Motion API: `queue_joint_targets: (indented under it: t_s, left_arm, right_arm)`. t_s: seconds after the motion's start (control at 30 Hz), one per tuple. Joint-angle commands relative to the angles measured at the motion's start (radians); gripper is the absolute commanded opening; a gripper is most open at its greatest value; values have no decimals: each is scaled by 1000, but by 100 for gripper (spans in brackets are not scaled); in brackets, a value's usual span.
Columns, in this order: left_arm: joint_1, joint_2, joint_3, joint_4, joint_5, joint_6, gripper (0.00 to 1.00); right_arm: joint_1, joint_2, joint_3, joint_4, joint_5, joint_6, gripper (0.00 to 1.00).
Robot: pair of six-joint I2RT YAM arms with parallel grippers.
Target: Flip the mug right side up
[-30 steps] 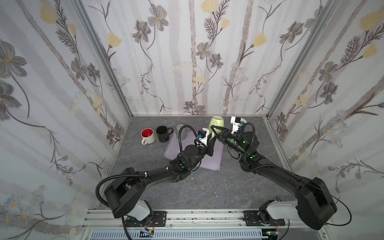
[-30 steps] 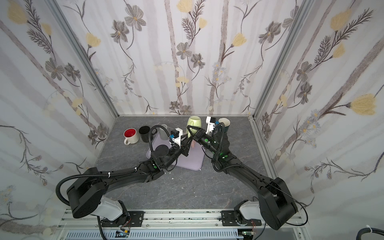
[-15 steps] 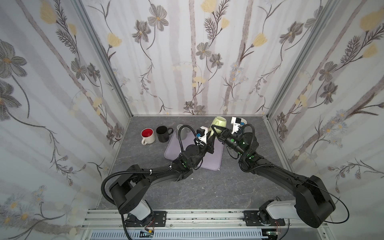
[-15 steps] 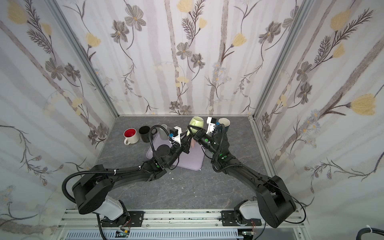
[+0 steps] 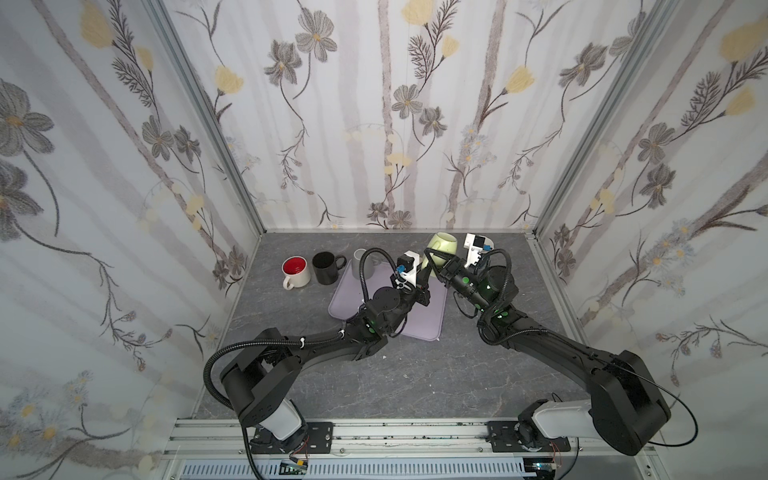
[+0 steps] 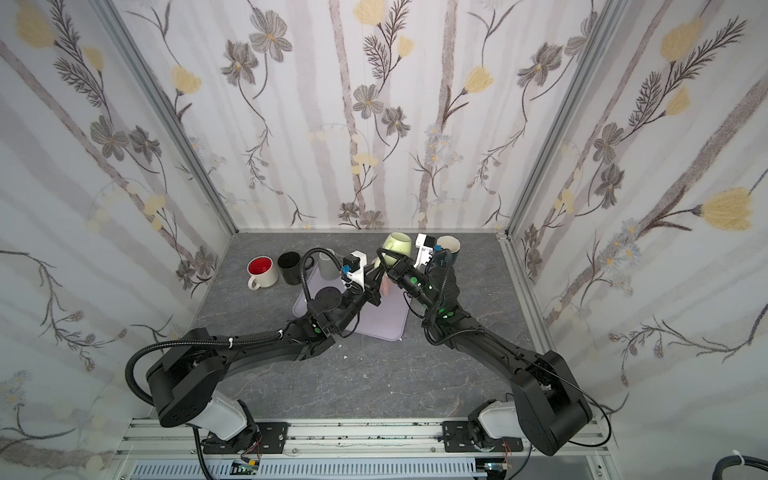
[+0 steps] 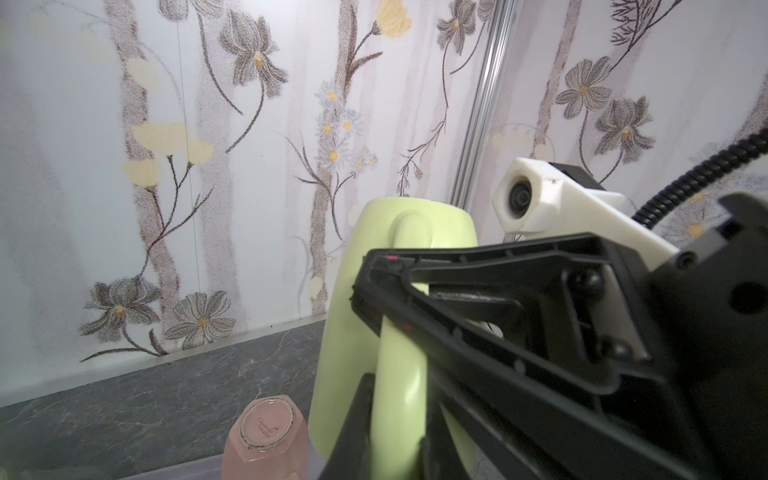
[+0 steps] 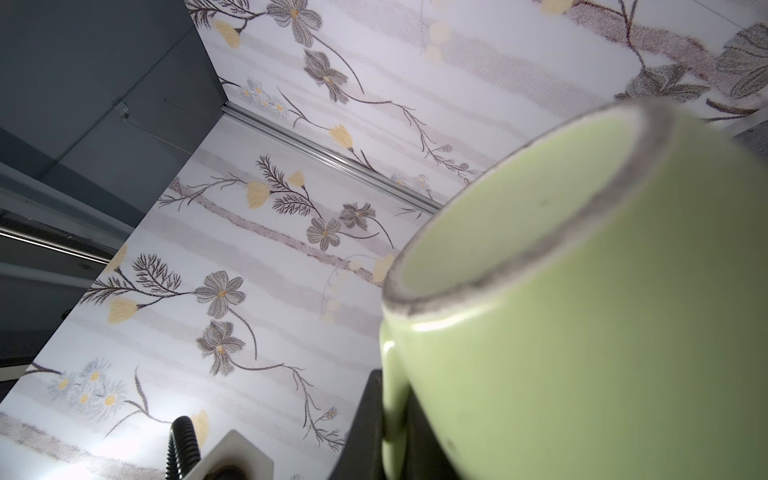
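Pale green mug aloft, base tilted upward.

The left arm and right arm are matte black, each on a white base, with green lights at the joints. Behind the open-framed black fingers, studded with round screws, sits a white camera mount trailing 1 corrugated black cable.

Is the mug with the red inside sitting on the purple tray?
No, the red-lined mug stands on the table left of the purple tray, beside the black mug.
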Motion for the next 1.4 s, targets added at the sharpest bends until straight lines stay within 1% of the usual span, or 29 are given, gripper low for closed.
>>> queue_joint_targets:
  t_s: [0.0, 0.1, 0.23, 0.3, 0.43, 0.5, 0.57, 0.67, 0.77, 0.87, 0.93, 1.0, 1.13, 1.27, 1.37]
  left_arm:
    - [6, -27, 32, 55, -25, -59, 0]
    - [8, -47, 49, -15, -15, -63, 0]
    - [12, -65, 122, -197, 46, -69, 0]
    - [14, -66, 146, -257, 53, -71, 0]
    - [20, -66, 142, -266, 14, -91, 0]
    - [22, -65, 142, -271, 6, -103, 0]
    - [24, -65, 144, -273, -8, -110, 0]
    - [27, -62, 149, -277, -14, -109, 0]
    - [33, -58, 166, -309, -8, -112, 0]
    - [53, -64, 170, -339, 11, -147, 0]
    - [72, -70, 176, -377, 25, -167, 0]
    - [90, -74, 190, -439, 41, -185, 0]
    - [139, -94, 226, -619, 57, -226, 0]
    - [208, -137, 233, -808, 20, -315, 0]
    - [260, -180, 231, -941, -7, -330, 0]
  right_arm:
    - [7, -3, -5, 8, -218, 10, 0]
    - [4, -9, -3, -19, -219, -11, 0]
    - [-1, -19, 11, -98, -219, -67, 6]
    - [-1, -24, 16, -131, -215, -87, 9]
    - [-2, -23, 10, -119, -219, -87, 17]
    - [-2, -20, 10, -110, -224, -84, 18]
    - [-3, -17, 12, -101, -229, -81, 23]
    - [-5, -17, 11, -101, -227, -78, 25]
    - [-8, -21, 12, -106, -227, -82, 33]
    - [-11, -33, 11, -129, -218, -106, 46]
    - [-15, -48, 11, -160, -205, -130, 52]
    - [-21, -65, 10, -206, -182, -159, 54]
    - [-30, -106, 22, -345, -107, -253, 55]
    - [-38, -145, 22, -414, -61, -311, 56]
    - [-40, -162, 33, -466, -34, -358, 56]
